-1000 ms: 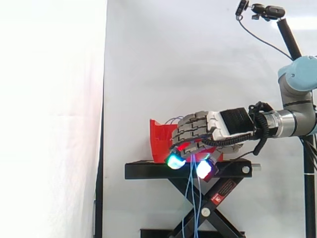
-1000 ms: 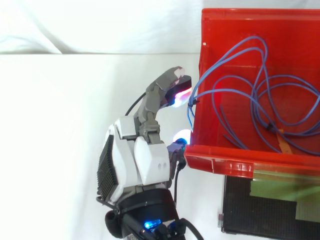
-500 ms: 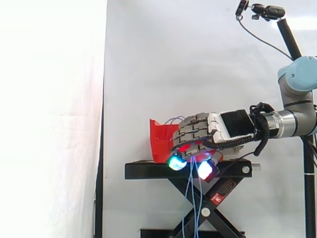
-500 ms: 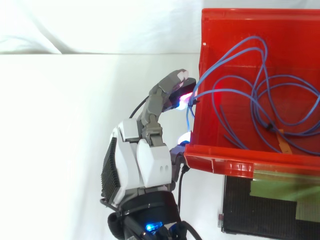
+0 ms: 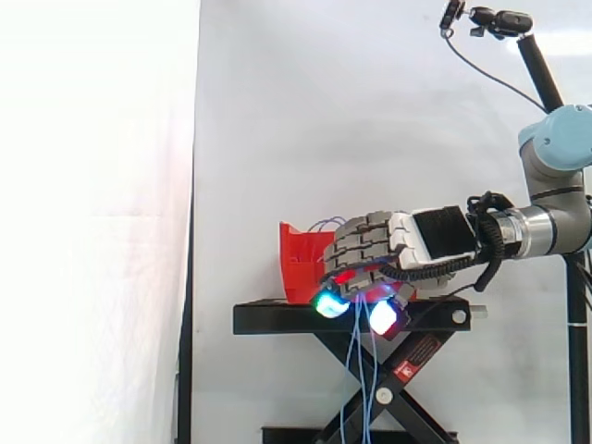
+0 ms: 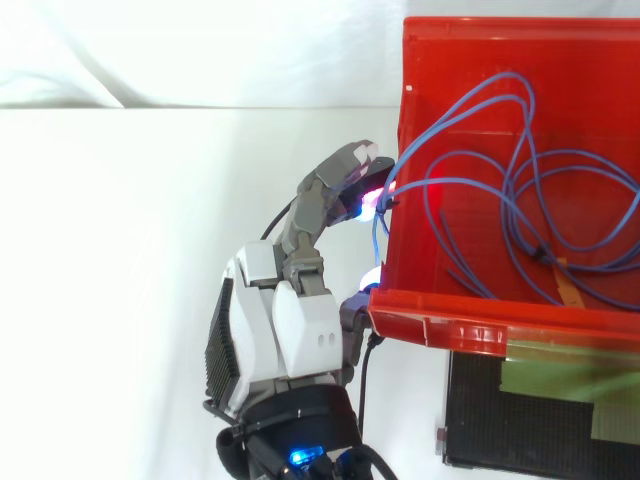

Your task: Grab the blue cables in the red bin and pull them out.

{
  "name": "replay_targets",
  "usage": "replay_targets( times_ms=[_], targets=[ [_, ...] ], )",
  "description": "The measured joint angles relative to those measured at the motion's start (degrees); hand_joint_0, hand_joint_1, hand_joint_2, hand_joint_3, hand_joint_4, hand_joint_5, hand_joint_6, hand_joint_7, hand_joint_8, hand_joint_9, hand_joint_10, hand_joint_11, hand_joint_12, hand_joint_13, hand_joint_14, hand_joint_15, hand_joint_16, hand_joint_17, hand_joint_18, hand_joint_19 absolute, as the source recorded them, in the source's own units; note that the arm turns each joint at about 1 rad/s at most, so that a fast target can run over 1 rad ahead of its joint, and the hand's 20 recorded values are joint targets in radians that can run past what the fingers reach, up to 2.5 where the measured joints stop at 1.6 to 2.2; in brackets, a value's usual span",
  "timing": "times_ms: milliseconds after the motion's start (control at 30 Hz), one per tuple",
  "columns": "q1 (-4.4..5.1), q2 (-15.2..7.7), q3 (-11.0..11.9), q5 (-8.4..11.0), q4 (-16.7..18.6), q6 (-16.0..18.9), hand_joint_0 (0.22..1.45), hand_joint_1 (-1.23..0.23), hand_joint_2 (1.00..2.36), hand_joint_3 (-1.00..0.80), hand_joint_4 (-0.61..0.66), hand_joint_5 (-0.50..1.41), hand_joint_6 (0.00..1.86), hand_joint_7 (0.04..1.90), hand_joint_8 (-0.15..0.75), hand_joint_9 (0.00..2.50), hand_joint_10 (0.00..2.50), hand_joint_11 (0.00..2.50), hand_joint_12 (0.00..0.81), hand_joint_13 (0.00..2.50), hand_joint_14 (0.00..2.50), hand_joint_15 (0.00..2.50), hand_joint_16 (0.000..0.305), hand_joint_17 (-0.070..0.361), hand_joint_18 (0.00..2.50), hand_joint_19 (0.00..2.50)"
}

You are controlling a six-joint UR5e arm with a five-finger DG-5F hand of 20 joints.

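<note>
The cables (image 6: pixel 538 250) lie mostly in loose loops on the floor of the bin (image 6: pixel 440 325), bunching toward its right side as the top view has it, where a strip of tan tape (image 6: pixel 566 287) sits beside the bunch. A few strands climb over the bin's left wall about midway along it. In the side view they hang down past the front edge of the stand (image 5: pixel 277 319) on which the bin rests. We find the hand (image 6: pixel 290 330) just outside that left wall, its fingers curled round the strands where they cross the rim, with a glowing pad (image 6: pixel 368 196) pressed against them. We judge that it grips there because the rim lifts those strands clear of the tangle, so a pull away from the wall should draw the loops out after them. A red label (image 5: pixel 416 351) on the stand's crossed legs carries print too small for us to read, and we see no other writing.
</note>
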Motion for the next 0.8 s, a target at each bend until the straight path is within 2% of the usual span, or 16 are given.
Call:
replay_targets(
  times_ms=[300,800],
  targets=[
    [-0.02,0.0,0.0,0.06,0.1,-0.3,0.84,-0.89,1.0,-1.0,0.25,0.79,0.01,0.59,0.285,0.71,0.02,0.51,0.347,0.71,0.02,0.5,0.045,0.102,0.52,0.61],
    [-0.02,0.0,0.0,0.07,0.9,-0.4,0.85,-0.89,1.0,-1.0,0.24,0.84,0.01,0.62,0.284,0.74,0.02,0.51,0.347,0.74,0.02,0.52,0.045,0.101,0.54,0.61]
  ],
)
